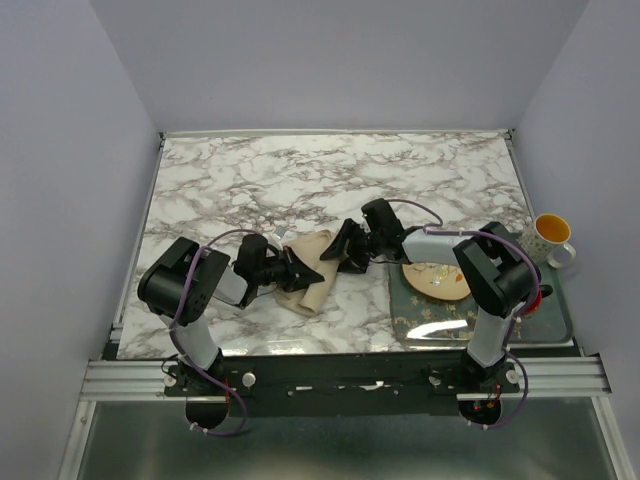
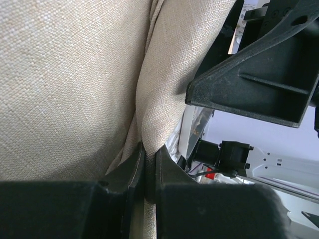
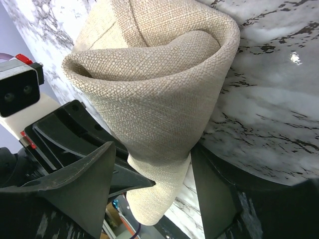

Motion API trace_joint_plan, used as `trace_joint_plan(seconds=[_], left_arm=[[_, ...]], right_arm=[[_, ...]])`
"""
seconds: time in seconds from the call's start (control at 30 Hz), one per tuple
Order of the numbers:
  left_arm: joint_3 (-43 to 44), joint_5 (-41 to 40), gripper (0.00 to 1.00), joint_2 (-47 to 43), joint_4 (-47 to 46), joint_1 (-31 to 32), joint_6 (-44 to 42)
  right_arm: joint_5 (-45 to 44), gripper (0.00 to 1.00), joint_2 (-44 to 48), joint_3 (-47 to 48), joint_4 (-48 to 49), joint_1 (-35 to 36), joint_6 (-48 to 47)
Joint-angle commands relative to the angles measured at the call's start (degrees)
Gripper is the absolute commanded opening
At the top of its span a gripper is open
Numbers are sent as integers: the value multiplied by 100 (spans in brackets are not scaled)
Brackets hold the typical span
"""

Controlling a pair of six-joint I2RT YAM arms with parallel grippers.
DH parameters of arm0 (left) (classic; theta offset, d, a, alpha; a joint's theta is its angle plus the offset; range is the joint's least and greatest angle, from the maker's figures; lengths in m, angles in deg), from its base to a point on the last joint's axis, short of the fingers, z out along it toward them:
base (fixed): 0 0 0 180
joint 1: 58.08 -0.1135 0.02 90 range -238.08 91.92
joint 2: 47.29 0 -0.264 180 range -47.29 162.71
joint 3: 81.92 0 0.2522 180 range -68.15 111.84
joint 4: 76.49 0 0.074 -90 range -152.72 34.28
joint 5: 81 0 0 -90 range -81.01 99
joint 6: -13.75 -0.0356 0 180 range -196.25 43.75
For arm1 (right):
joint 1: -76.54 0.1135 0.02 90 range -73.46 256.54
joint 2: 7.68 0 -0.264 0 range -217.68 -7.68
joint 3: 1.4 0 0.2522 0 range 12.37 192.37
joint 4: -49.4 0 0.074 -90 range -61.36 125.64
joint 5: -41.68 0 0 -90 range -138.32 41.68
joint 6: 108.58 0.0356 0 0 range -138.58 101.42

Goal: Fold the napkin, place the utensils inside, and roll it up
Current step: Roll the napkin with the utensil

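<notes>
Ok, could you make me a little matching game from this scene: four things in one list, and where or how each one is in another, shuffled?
Things:
1 napkin
2 plate
3 mug
4 left pincer

States:
A on the green tray
B clamped shut on cloth
C rolled up, on the marble table
D white and yellow, far right

Pairs: 1-C, 2-A, 3-D, 4-B.

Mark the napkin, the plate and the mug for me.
napkin (image 1: 309,296), top view, on its near end.
plate (image 1: 452,291), top view, on its near right rim.
mug (image 1: 548,246), top view, on its outer side wall.
</notes>
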Motion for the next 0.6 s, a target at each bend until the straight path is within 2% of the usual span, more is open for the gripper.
trace_joint_plan(seconds=[0.0,0.3,0.4,0.57], left_arm=[[-64,332,0,-69,-413,-15,274],[-90,323,0,-263,-317,-6,310],[-160,350,0,-157,-536,-6,406],[-187,350,0,-25,-616,-6,389]], right_arm=[[-344,70,35,-242,-146,39,0],[-301,70,-35,-190,-129,31,-18],[-309,69,-44,-146,-129,22,-44],[-283,59,-53,-120,-94,13,-96]])
